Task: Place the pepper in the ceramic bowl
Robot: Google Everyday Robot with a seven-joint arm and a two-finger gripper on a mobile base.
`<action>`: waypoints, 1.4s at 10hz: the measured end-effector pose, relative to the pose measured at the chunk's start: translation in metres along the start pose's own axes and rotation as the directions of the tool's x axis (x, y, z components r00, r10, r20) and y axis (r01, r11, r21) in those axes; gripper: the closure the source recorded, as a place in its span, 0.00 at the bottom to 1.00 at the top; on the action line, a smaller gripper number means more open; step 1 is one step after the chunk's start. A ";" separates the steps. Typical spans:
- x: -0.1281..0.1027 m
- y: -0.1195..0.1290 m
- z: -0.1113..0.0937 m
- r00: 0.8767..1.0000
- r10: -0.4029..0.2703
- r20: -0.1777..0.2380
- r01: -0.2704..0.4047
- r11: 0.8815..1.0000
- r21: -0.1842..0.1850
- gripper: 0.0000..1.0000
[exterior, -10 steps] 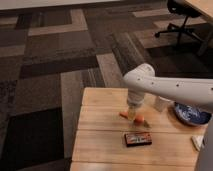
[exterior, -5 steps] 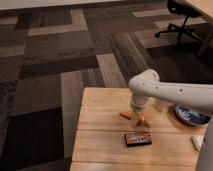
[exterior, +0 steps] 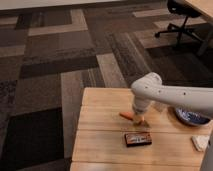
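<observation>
At far left, patterned carpet in grey and brown bands meets the left edge of a wooden table. Near the table's middle lies the pepper, orange and slim, on the wood, its right end under the gripper. The gripper points down at the tabletop (whether it is spread or pinching the pepper cannot be told). Just nearer, a dark box lies flat. A white arm runs rightward above the table. Beyond it, at the right edge, sits the ceramic bowl, well apart from the pepper. An office chair stands far right.
</observation>
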 end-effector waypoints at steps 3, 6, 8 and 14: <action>0.004 -0.007 -0.037 0.996 0.072 -0.052 -0.074 0.997 -0.022 1.00; 0.049 -0.033 -0.104 0.962 0.227 -0.151 -0.215 0.972 0.093 1.00; 0.046 -0.033 -0.105 0.963 0.225 -0.151 -0.212 0.973 0.094 1.00; 0.087 -0.042 -0.122 0.928 0.343 -0.146 -0.323 0.935 0.146 1.00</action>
